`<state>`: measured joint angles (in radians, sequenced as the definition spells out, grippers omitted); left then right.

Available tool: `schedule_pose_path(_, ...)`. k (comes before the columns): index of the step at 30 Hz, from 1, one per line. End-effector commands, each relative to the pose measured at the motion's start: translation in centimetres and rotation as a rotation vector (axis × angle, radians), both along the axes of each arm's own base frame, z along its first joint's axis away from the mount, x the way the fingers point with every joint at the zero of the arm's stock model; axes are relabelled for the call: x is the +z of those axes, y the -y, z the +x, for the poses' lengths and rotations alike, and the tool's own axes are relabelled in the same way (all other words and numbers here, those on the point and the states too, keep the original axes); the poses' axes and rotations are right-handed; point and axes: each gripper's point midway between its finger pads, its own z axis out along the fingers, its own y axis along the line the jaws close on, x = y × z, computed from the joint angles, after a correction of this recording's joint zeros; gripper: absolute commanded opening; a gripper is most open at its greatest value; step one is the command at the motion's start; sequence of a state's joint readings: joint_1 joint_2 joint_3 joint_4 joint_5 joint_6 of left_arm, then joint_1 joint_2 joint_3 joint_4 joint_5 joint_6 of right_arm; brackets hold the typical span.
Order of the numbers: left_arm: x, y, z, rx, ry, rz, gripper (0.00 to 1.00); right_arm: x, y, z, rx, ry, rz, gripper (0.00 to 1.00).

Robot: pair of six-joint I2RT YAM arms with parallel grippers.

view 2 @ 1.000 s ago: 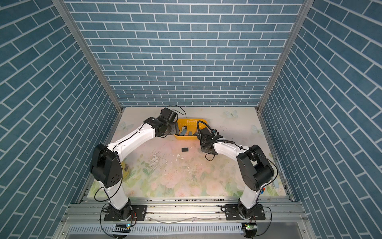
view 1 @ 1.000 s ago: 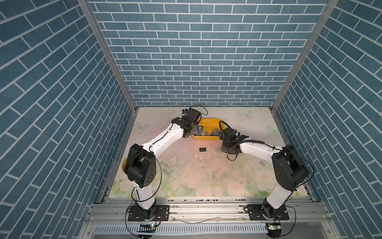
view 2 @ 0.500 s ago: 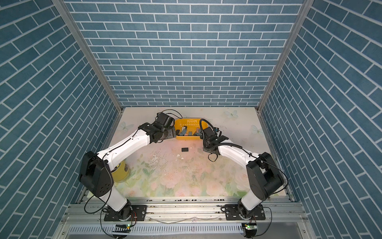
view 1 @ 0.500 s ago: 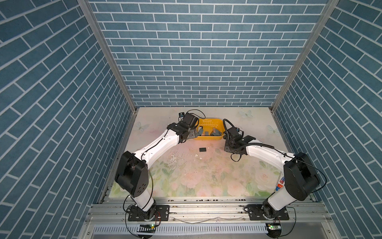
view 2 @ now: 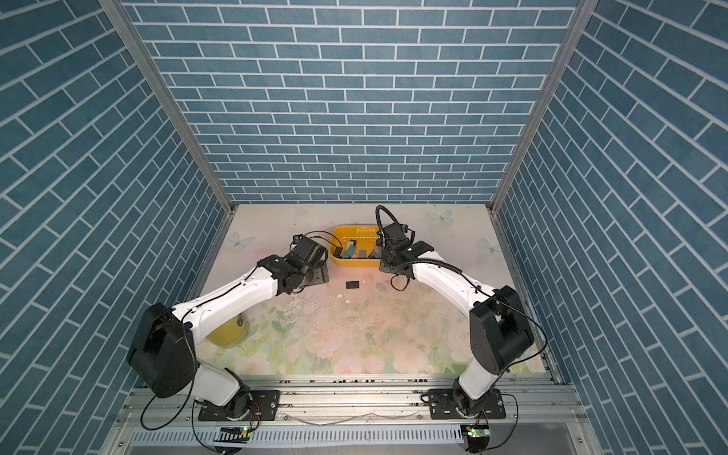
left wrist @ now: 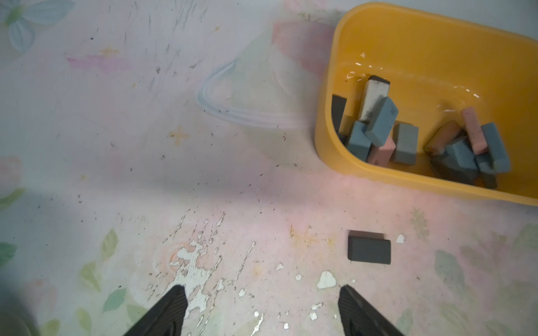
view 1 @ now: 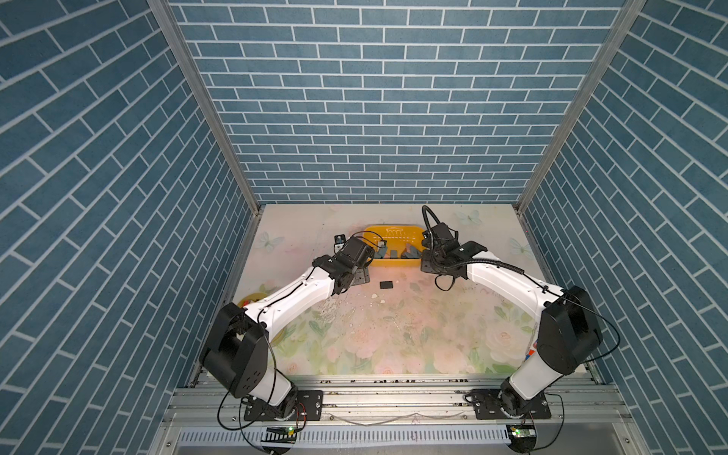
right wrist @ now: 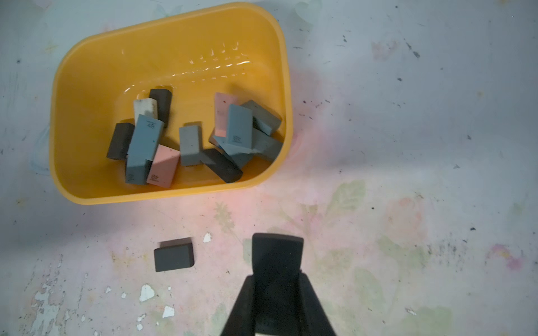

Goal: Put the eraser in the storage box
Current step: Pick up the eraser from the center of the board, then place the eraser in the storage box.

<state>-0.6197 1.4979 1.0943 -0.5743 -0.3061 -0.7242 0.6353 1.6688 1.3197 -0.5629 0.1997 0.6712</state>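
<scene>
The storage box (view 1: 394, 227) (view 2: 354, 262) is a shallow yellow tub at the back of the table, with several grey, pink, black and white erasers in it. My right gripper (right wrist: 276, 279) (view 1: 427, 266) is shut on a black eraser (right wrist: 277, 256) just in front of the box's (right wrist: 116, 72) right end. A second black eraser (view 1: 386, 284) (view 2: 352, 284) (left wrist: 369, 249) (right wrist: 173, 255) lies flat on the table in front of the box (left wrist: 436, 58). My left gripper (left wrist: 262, 289) (view 1: 360, 277) is open and empty, to the left of that loose eraser.
A round yellow cup (view 2: 228, 333) stands at the front left, partly under my left arm. The floral table cover (view 1: 394, 335) is chipped white in spots around the loose eraser. Blue brick walls close in three sides.
My left gripper has drawn back from the box's left end toward the front. My right gripper, still shut on its eraser, has shifted slightly toward the box.
</scene>
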Motion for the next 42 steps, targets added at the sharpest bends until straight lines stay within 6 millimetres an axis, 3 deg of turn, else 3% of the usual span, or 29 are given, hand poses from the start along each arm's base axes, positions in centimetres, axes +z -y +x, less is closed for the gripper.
schedule_pose_path(1,-0.3,-0.3,-0.8,0.019,0.021,-0.011,0.86,-0.1,-1.0,0.7,0.053,-0.042,0.003,0.06)
schedule_pose_path(10,-2.5,-0.7,-3.2,0.013,-0.002,-0.001,0.86,-0.4,-4.1,5.2,0.119,-0.087,0.042,0.06)
schedule_pose_path(20,-4.5,0.2,-5.1,-0.02,-0.042,0.013,0.86,-3.6,-5.6,9.0,0.142,-0.17,0.048,0.07)
schedule_pose_path(24,-5.3,0.7,-5.3,-0.03,-0.06,0.02,0.86,-5.3,-5.9,9.5,0.157,-0.208,0.033,0.09)
schedule_pose_path(31,-6.2,1.9,-5.3,-0.051,-0.088,0.032,0.85,-5.4,-6.2,9.6,0.174,-0.213,0.031,0.18)
schedule_pose_path(41,-6.4,3.5,-4.5,-0.045,-0.095,0.042,0.86,-3.3,-5.7,9.2,0.189,-0.17,0.032,0.47)
schedule_pose_path(42,-6.3,3.6,-4.4,-0.041,-0.092,0.042,0.86,-1.6,-5.6,9.0,0.193,-0.137,0.047,0.49)
